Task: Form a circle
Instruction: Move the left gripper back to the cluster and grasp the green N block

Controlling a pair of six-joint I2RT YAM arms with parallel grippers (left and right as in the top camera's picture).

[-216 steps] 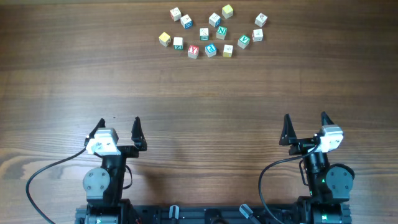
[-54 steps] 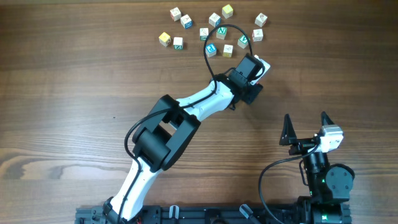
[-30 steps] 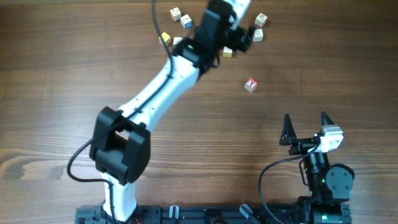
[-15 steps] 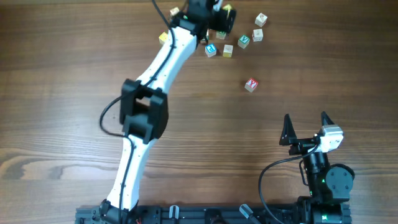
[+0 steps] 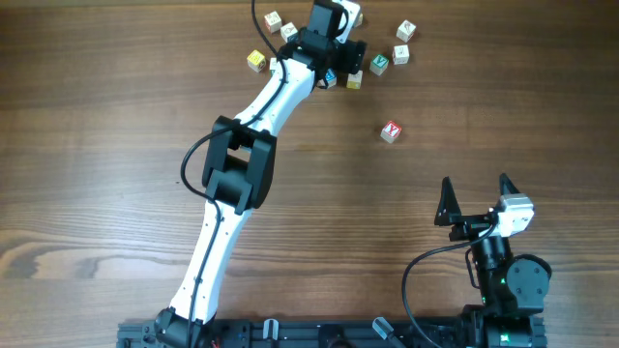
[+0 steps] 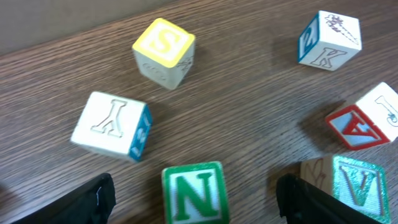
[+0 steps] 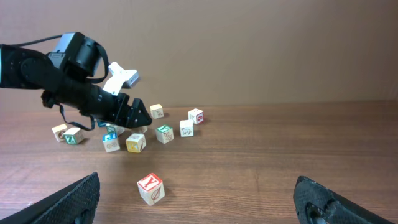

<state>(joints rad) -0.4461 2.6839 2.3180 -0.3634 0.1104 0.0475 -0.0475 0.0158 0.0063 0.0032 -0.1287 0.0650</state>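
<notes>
No circle shows; the pale letter cubes lie in a loose scatter at the table's far edge. My left gripper (image 5: 345,56) is stretched over that scatter. In the left wrist view it is open (image 6: 199,205), with the green N cube (image 6: 194,194) between its fingers (image 6: 81,202) and gaps on both sides. Around it lie a yellow S cube (image 6: 163,53), a white Y cube (image 6: 111,124), a K cube (image 6: 328,40), a red A cube (image 6: 360,121) and a green V cube (image 6: 351,186). My right gripper (image 5: 476,198) rests open near the front, holding nothing.
A single red Y cube (image 5: 390,131) lies apart, below and right of the scatter, also in the right wrist view as the red Y cube (image 7: 150,188). The left arm (image 5: 237,169) crosses the table diagonally. No cubes sit at the far right (image 5: 405,30) or far left.
The left gripper set the red Y cube down apart from the scatter, went back over the cubes, and now straddles the green N cube with its jaws a little narrower. The right arm is still.
</notes>
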